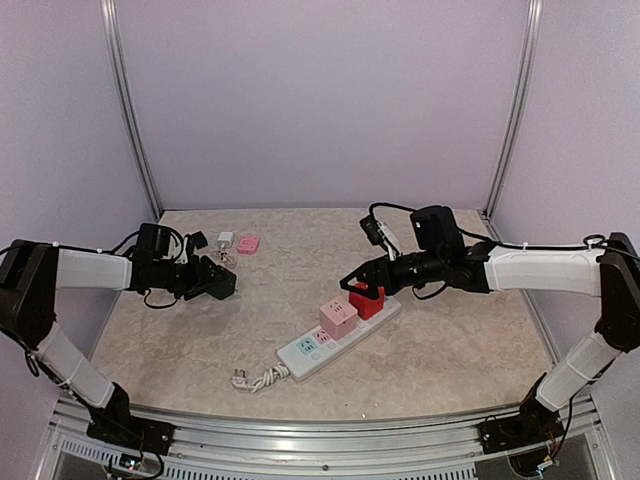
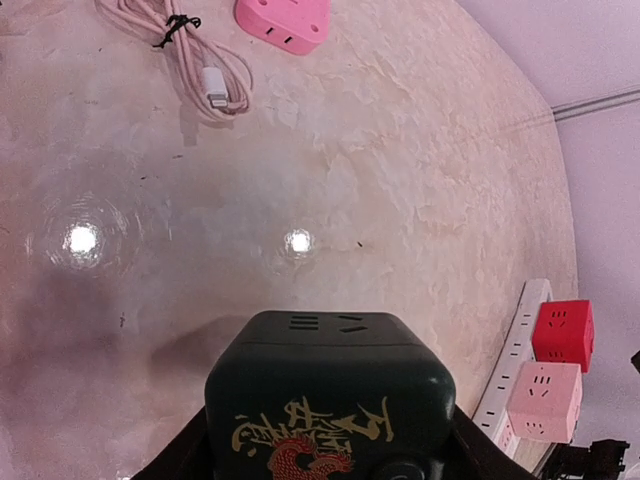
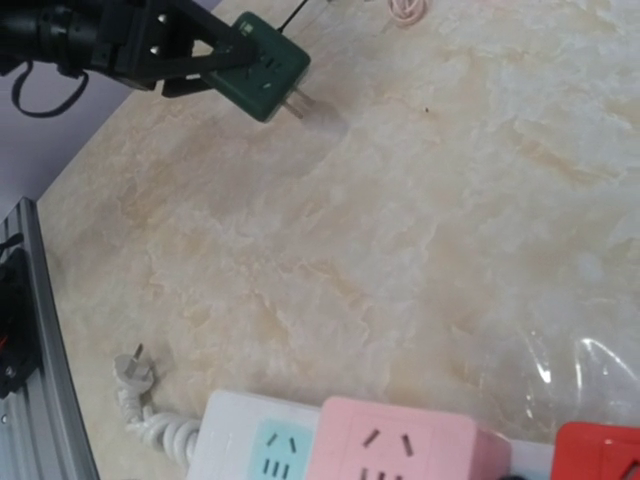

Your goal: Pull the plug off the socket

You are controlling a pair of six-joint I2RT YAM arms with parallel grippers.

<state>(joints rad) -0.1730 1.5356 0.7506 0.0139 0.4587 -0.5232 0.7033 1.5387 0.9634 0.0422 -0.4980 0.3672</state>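
Cord (image 1: pixel 262 377), thick and white, lies coiled at the front of the table (image 1: pixel 450 340), its pronged end (image 1: pixel 240 378) loose on the surface. It runs into the power strip (image 1: pixel 308 351), which sits slantwise near the middle of the table, its far end to the right. A pink cube (image 1: pixel 338 318) and a red cube (image 1: pixel 368 303) sit on the strip side by side, touching. The right gripper (image 1: pixel 362 285) hangs just over the two cubes with its fingers apart; I cannot tell whether it touches either. Well to the left, apart from the strip, the left gripper (image 3: pixel 215 62) is clamped on a dark green cube (image 3: pixel 260 65), held off the table with its metal prongs bare. Farthest back lie a flat pink adapter (image 1: pixel 248 243), a small white charger (image 1: pixel 225 238) and a tied pink cable (image 2: pixel 190 60)
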